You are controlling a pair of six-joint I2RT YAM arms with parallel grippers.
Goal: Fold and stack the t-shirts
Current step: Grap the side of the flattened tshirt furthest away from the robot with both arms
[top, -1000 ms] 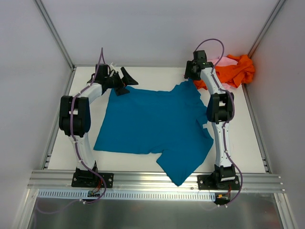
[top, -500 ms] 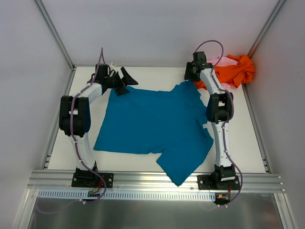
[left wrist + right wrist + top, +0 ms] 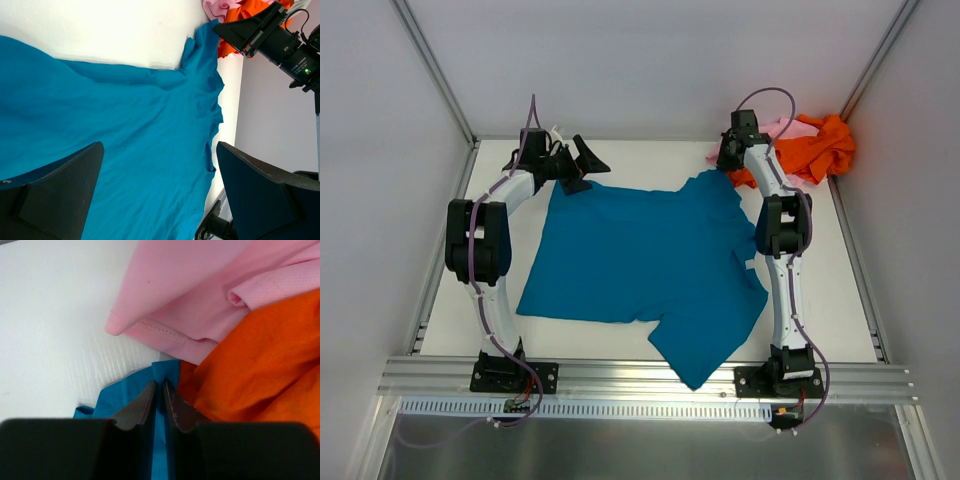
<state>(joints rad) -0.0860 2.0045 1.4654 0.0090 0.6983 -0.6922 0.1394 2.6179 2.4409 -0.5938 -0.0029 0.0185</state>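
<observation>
Wrinkles cross teal t-shirt (image 3: 640, 250); right gripper (image 3: 159, 388) pinches its edge.

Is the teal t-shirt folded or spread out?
Spread out. The teal t-shirt lies flat across the table, both sleeves extended, no fold made.

White table (image 3: 640, 160), pale walls (image 3: 620, 60), seemingly metal rail (image 3: 610, 378) in front.
</observation>
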